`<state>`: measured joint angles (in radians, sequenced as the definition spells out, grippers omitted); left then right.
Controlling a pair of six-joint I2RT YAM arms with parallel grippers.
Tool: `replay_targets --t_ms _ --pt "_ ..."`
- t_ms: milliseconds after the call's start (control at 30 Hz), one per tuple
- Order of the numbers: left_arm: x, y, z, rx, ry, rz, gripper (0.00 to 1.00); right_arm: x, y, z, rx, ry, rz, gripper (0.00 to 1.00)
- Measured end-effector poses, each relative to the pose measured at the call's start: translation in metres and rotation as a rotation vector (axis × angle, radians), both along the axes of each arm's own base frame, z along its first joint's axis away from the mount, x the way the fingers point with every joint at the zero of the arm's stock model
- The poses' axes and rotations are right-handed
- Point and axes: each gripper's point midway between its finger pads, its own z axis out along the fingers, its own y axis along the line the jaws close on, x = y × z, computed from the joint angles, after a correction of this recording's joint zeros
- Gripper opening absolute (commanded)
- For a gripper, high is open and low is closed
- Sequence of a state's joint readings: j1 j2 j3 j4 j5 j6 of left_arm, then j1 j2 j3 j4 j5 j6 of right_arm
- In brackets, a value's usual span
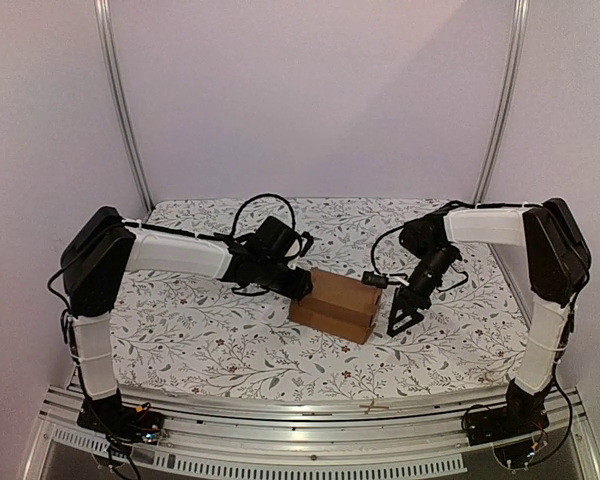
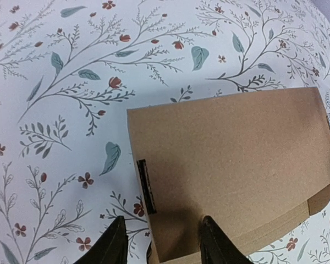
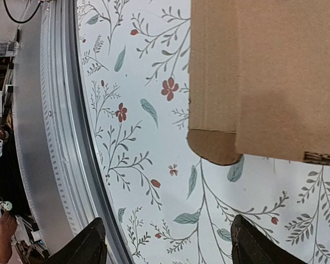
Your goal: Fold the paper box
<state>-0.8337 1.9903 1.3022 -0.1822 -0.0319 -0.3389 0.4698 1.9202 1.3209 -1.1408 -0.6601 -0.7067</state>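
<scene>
On the flower-printed cloth (image 1: pixel 200 330) that covers the table, the plain brown cardboard paper box (image 1: pixel 332 303) lies near the middle, between my two arms, already a low closed-looking carton with its long side slanting across the cloth.

My left gripper (image 1: pixel 298 283) is at the box's left end. In the left wrist view its two dark fingers (image 2: pixel 113 245) stand apart at the bottom edge. One hangs over the cloth just beside the carton and the other over the brown top panel (image 2: pixel 236 165), so the carton's near corner sits in the gap. A strip of cloth shows between the outer finger and the cardboard, so I am not pinching anything. A narrow dark strip (image 2: pixel 147 187) runs along the box's edge there.

My right gripper (image 1: pixel 398 318) points down just off the box's right end. Its fingers (image 3: pixel 93 245) are spread wide with only printed cloth between them. The box (image 3: pixel 264 71) lies beyond the tips, a rounded flap (image 3: pixel 212 148) jutting from under its top panel. The grey metal rail (image 3: pixel 49 137) edges the table.
</scene>
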Motion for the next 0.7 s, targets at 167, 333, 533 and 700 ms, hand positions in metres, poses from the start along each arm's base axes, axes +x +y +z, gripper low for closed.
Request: replay_targets --t_ms 167,333,533,700 --pt "0.004 0.002 0.001 0.016 -0.025 -0.053 0.45 -0.011 0.016 0.013 0.037 -0.001 0.054 0.95" --pt "0.003 -0.004 0.001 0.025 -0.034 -0.109 0.45 0.019 0.010 0.037 0.038 -0.159 0.017 0.99" --pt "0.003 -0.014 0.001 0.013 -0.049 -0.170 0.45 0.117 -0.024 0.119 0.087 -0.572 -0.334 0.94" --pt "0.002 -0.019 0.002 0.012 -0.068 -0.221 0.45 0.170 -0.031 0.145 0.163 -0.614 -0.430 0.77"
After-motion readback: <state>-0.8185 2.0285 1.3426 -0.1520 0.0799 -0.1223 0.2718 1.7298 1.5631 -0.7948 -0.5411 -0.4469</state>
